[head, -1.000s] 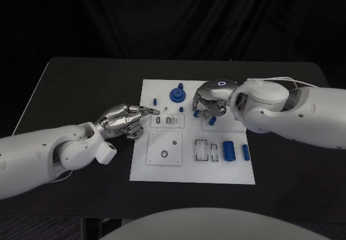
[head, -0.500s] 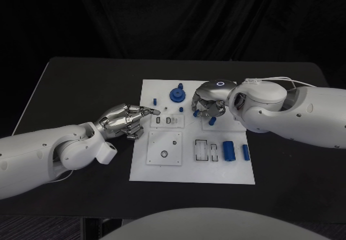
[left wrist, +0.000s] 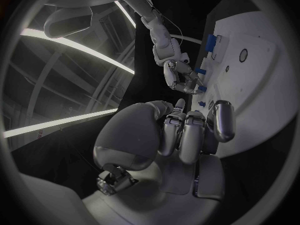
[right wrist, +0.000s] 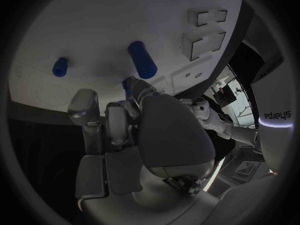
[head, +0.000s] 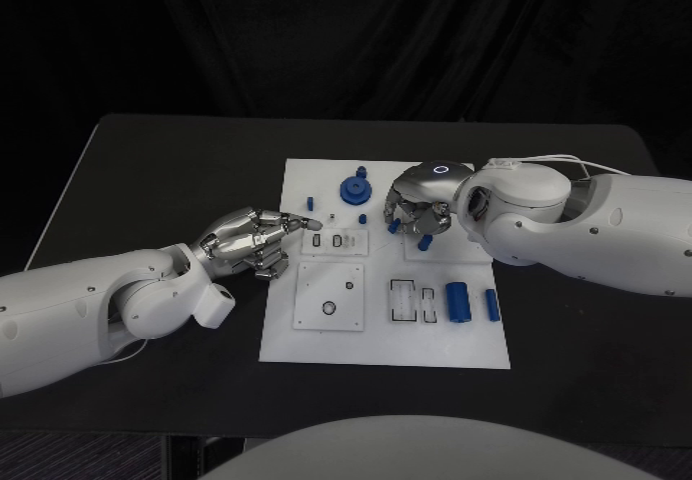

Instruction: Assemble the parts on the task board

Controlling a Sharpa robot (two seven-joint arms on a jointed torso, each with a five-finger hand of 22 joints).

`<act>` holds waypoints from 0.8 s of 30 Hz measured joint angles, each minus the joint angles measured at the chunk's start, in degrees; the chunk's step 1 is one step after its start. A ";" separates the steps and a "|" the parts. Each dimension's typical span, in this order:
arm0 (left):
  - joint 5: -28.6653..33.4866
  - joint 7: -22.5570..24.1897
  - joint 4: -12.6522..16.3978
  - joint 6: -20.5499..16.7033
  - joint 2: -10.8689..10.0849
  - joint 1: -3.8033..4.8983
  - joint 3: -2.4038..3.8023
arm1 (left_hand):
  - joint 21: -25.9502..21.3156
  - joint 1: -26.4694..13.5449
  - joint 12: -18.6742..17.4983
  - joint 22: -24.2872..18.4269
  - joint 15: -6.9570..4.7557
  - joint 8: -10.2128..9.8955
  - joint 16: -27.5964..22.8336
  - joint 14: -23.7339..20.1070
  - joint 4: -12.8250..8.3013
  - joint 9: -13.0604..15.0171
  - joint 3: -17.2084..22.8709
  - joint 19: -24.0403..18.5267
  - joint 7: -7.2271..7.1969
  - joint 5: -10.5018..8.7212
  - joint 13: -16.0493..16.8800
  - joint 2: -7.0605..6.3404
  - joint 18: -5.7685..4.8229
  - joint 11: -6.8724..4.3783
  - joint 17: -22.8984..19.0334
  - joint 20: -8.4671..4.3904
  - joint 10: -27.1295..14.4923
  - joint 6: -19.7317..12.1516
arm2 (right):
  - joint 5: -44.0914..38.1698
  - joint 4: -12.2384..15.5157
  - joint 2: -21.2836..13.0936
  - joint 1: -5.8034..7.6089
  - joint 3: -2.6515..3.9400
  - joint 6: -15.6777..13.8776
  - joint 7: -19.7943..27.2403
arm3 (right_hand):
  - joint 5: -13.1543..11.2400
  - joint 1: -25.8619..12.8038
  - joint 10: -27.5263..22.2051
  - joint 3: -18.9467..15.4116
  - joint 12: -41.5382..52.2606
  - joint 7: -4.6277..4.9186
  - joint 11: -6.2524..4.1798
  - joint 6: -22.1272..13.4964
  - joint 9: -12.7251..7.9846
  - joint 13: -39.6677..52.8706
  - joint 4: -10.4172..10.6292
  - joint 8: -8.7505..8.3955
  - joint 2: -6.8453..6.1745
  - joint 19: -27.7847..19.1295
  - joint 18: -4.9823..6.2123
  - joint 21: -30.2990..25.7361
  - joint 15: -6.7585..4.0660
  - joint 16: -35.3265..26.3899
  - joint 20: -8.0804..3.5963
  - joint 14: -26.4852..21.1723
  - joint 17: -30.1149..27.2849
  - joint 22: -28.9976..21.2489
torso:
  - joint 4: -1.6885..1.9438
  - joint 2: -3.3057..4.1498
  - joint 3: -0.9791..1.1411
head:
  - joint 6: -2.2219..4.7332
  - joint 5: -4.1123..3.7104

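The task board (head: pixel 382 345) lies in the middle of the table (head: pixel 159 160). Blue parts (head: pixel 457 301) lie on it, nearer the robot than the right robot hand (head: pixel 418 208), which hovers over the board with fingers curled round a small blue part (head: pixel 426 241). The left robot hand (head: pixel 253 242), fingers curled, hovers with a fingertip over the board's left edge.

Glossy white arms end in silver robot hands: left robot hand (head: pixel 257 243), right robot hand (head: pixel 421 203) bearing a glowing ring.
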 measured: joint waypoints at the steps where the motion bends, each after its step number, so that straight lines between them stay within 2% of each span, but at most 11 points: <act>1: 0.00 -0.01 -0.01 0.01 0.01 0.00 0.00 | 0.00 0.00 0.00 0.00 0.00 0.00 0.00 0.00 0.00 0.00 0.00 0.00 0.00 0.00 0.00 0.00 0.00 0.00 0.00 0.00 0.00 0.00 | 0.00 -0.03 0.00 -0.01 0.00 -0.01 0.00 | 0.00 0.00 -0.08 0.06 0.00 0.08 0.08 0.34 0.16 0.00 0.08 0.03 0.00 0.00 0.00 0.00 0.05 0.00 0.00 -0.05 0.00 0.01 | 0.01 0.00 0.00 | 0.00 0.00; 3: 0.00 -0.01 -0.02 0.01 0.02 0.00 0.00 | 0.00 0.00 0.00 0.00 0.00 0.00 0.00 0.00 0.00 0.00 0.00 0.00 0.00 0.00 0.00 0.00 0.00 0.00 0.00 0.00 0.00 0.00 | 0.00 -0.07 0.00 -0.01 0.00 -0.14 0.04 | 0.00 0.00 -0.08 0.06 0.00 0.06 0.08 0.76 0.29 0.00 0.08 0.31 0.00 0.00 0.00 0.00 0.22 0.00 0.00 -0.21 0.00 0.03 | 0.01 0.01 0.00 | 0.00 -0.03; 4: 0.00 -0.01 -0.03 0.02 0.03 0.00 0.00 | 0.00 0.00 0.00 -0.01 0.00 0.00 0.00 0.00 0.00 0.00 0.00 0.00 0.00 0.00 0.00 0.00 0.00 0.00 0.00 0.00 0.00 0.00 | 0.00 -0.10 -0.01 -0.02 0.01 -0.45 0.10 | 0.00 -0.34 -0.28 0.14 -0.17 0.00 0.28 1.90 0.74 -0.12 0.16 1.13 0.32 0.00 0.00 0.00 0.22 0.00 0.00 -0.22 0.00 0.05 | 0.01 0.01 0.01 | 0.00 -0.04; 6: 0.00 -0.01 -0.03 0.02 0.04 0.00 0.00 | 0.00 0.00 0.00 -0.14 0.00 0.00 0.00 0.00 0.00 0.00 0.00 -0.13 0.00 0.00 0.00 0.00 0.00 0.00 0.00 -0.12 0.00 0.00 | 0.00 -0.10 -0.03 -0.04 0.01 -0.82 0.17 | 0.26 -0.50 -0.28 0.22 -0.22 -0.13 0.28 2.58 0.92 -0.14 0.24 1.60 0.48 0.00 0.00 0.11 0.22 0.00 0.00 -0.22 0.00 0.05 | 0.01 0.01 0.01 | 0.00 -0.07; 9: 0.00 -0.01 -0.04 0.01 0.04 0.00 0.00 | 0.00 0.00 0.00 -0.22 0.00 0.00 0.00 0.00 0.00 0.00 0.00 -0.41 0.00 0.00 0.00 0.00 0.00 0.00 0.00 -0.01 0.00 0.00 | 0.30 -0.10 -0.13 -0.08 0.01 -2.48 0.51 | 0.45 -0.88 -0.28 0.20 -0.22 -0.55 0.28 3.58 1.28 -0.21 0.25 2.46 0.84 0.00 0.00 0.41 0.22 0.00 0.00 -0.22 0.00 0.05 | 0.01 0.01 0.02 | 0.00 -0.12; 12: 0.00 0.00 0.00 -0.07 -0.11 0.00 0.00 | -0.23 0.00 0.00 -0.45 0.00 0.00 0.00 0.00 0.00 -0.01 0.00 -0.62 0.00 -0.22 0.00 0.00 0.01 0.00 0.00 -0.20 0.00 0.00 | 1.45 -0.05 -0.25 -0.08 0.01 -5.14 1.32 | -0.80 -1.19 -0.06 -0.19 -0.74 -1.18 0.06 4.23 1.28 -0.69 0.63 3.35 1.14 0.00 0.00 0.41 0.22 -0.68 0.00 -0.22 0.00 0.04 | 0.01 0.01 0.02 | 0.00 -0.22; 15: 0.00 0.07 0.08 -0.33 -0.36 0.00 0.00 | -0.23 0.00 0.00 -0.55 0.00 0.00 0.00 0.00 0.00 -0.01 0.00 -0.82 0.00 -0.22 0.00 0.00 0.01 0.00 0.00 0.00 0.00 0.00 | 4.50 0.25 -0.52 -0.08 0.01 -8.54 2.62 | -1.11 -1.50 -1.02 -0.36 -2.00 -1.26 -0.43 4.31 1.28 -1.95 0.78 3.39 1.44 -0.64 0.00 -1.15 0.10 -2.28 0.04 -0.93 0.00 0.04 | 0.01 0.01 0.04 | 0.00 -0.33; 18: 0.00 0.20 0.30 -1.03 -0.53 0.00 0.00 | -0.47 0.41 0.00 -0.94 0.00 0.47 0.00 0.00 -0.67 0.04 0.48 -1.44 0.31 -0.80 0.00 -0.41 0.00 0.00 0.00 0.00 0.00 0.92 | 10.38 1.04 -0.95 -0.08 0.01 -11.93 4.25 | -1.23 -1.65 -1.51 -0.52 -3.10 -1.26 -0.53 4.31 1.28 -2.98 0.94 3.46 1.59 -0.92 -0.01 -2.23 -0.09 -3.17 0.11 -1.13 0.00 0.04 | -0.02 0.01 0.05 | 0.00 -0.35; 21: -0.01 0.45 0.79 -2.23 -0.87 0.00 0.00 | -0.47 1.21 0.00 -0.97 0.00 0.50 0.00 0.00 -1.74 0.07 1.07 -1.44 0.41 -1.12 0.00 -0.53 0.00 0.00 0.00 0.00 0.00 1.07 | 18.66 1.99 -1.29 0.03 0.01 -14.35 5.95 | -1.39 -2.17 -1.93 -0.68 -3.56 -1.47 -0.53 4.52 1.28 -3.55 1.09 3.58 1.50 -1.12 -0.01 -2.61 0.11 -3.46 -0.09 -1.33 0.00 0.04 | -0.06 0.01 0.06 | 0.00 -0.02; 24: -0.13 0.76 1.31 -3.65 -1.29 0.00 0.00 | -0.47 1.48 0.00 -0.90 0.00 0.83 0.00 0.00 -2.47 0.07 1.35 -1.44 0.41 -1.57 0.00 -0.80 0.00 0.00 0.00 0.00 0.00 1.44 | 28.15 2.90 -1.49 0.23 0.03 -15.42 7.41 | -1.39 -2.46 -2.77 -0.92 -4.48 -1.57 -0.55 4.61 1.28 -4.54 1.32 3.58 1.68 -1.45 -0.01 -3.32 -0.11 -3.97 0.19 -1.55 -0.01 0.03 | -0.10 -0.04 0.08 | 0.00 0.34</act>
